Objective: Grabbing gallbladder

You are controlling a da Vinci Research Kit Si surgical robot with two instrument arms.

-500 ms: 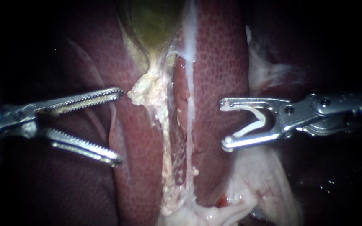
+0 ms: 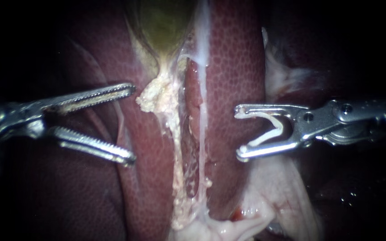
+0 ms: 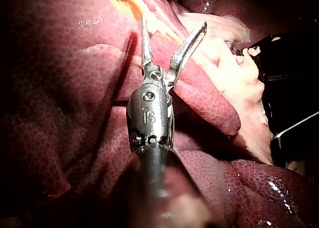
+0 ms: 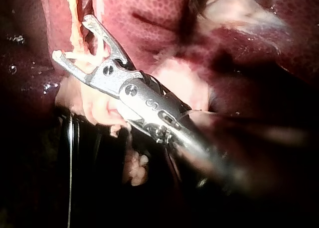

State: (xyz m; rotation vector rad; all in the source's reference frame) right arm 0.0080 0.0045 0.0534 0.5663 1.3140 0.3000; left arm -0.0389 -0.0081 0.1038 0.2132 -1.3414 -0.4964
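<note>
1. Gallbladder point(image 2: 164, 27): greenish, partly cut off at the endoscope view's edge; liver point(image 2: 233, 67) on both sides of it.
2. Left instrument point(image 2: 132, 124): below-left of the gallbladder, toothed jaws apart, gripping nothing.
3. Right instrument point(image 2: 238, 133): below-right of the gallbladder, jaws holding a white clip point(image 2: 269, 129); shaft lost in shadow.

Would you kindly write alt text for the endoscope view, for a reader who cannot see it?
My left instrument, toothed jaws open, hovers beside pale tissue below the greenish gallbladder. Opposite, over the liver, my right instrument holds a white clip between its jaws.
</note>
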